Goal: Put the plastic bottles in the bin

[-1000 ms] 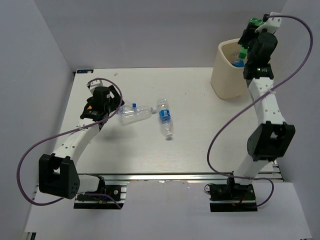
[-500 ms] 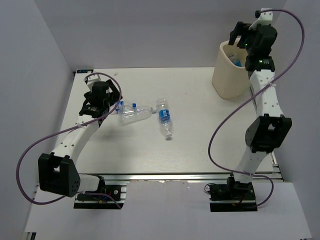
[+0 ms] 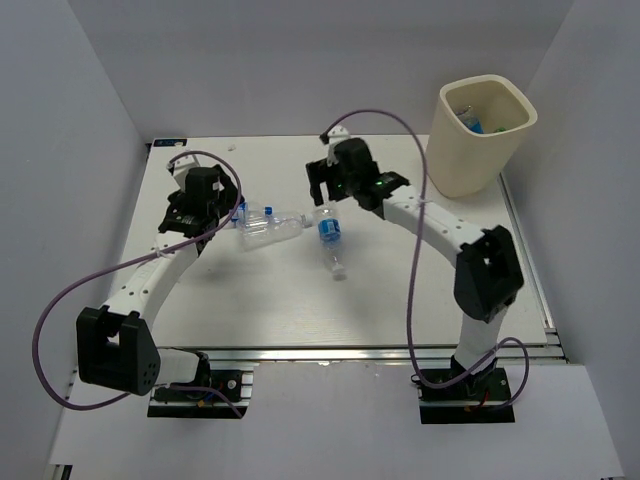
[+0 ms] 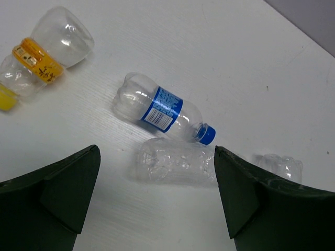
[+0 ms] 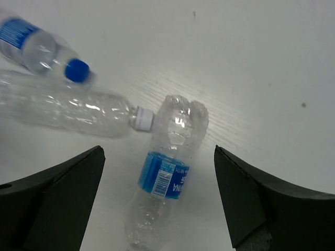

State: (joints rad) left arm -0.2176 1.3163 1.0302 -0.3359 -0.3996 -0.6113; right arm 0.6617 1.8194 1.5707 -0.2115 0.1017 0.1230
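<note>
Bottle (image 5: pixel 170 151), blue label (image 5: pixel 163 180), centred between spread right jaws: descend straight, pinch label, miss clear bottle (image 5: pixel 68 110) nearer one jaw. Left jaws spread.

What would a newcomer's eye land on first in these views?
Clear bottles lie on their sides in the middle of the table: a blue-labelled bottle and an unlabelled bottle, its cap close to the other's base. The right gripper hangs just above them, jaws open and empty. The tall cream bin stands at the far right corner, with binned bottles visible inside.
</note>
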